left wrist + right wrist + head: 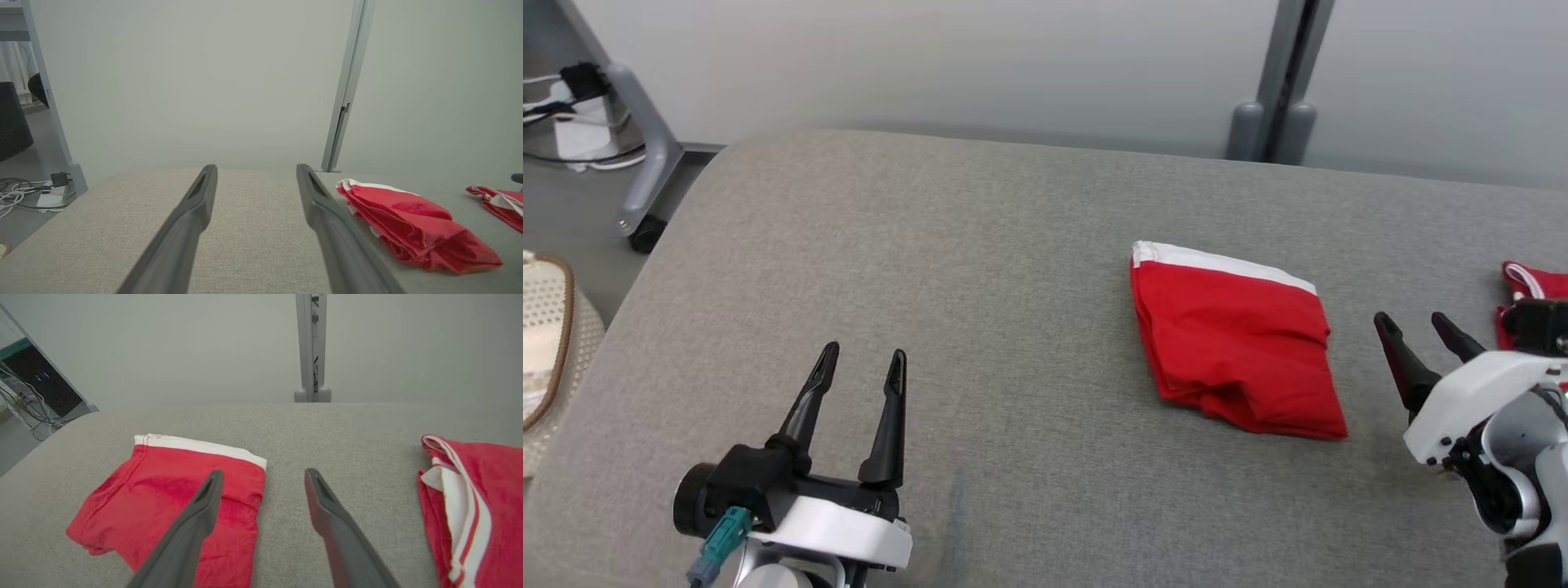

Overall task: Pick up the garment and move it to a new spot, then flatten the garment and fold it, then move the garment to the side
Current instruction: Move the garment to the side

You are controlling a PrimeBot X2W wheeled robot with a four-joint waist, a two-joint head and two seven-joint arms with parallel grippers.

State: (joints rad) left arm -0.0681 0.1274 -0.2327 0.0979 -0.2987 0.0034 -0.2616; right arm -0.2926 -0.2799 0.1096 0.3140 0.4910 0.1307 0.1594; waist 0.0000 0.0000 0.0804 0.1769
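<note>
A red garment (1237, 343) with a white band along its far edge (412, 222) lies folded on the grey padded table (980, 269), right of centre. It also lies right of the left fingers and under the right gripper's left finger (155, 498). My left gripper (862, 363) hovers open over the near left of the table, well apart from the garment, nothing between its fingers. My right gripper (1417, 327) stands open just right of the garment, empty. The same open gaps appear in the wrist views, left gripper (255, 171) and right gripper (263, 475).
A second red and white cloth (1531, 290) lies at the table's right edge (474, 506). A woven basket (547, 343) stands off the left side. A grey wheeled stand leg (645, 163) and cables (556, 114) are on the floor at far left; a post (1278, 90) stands behind.
</note>
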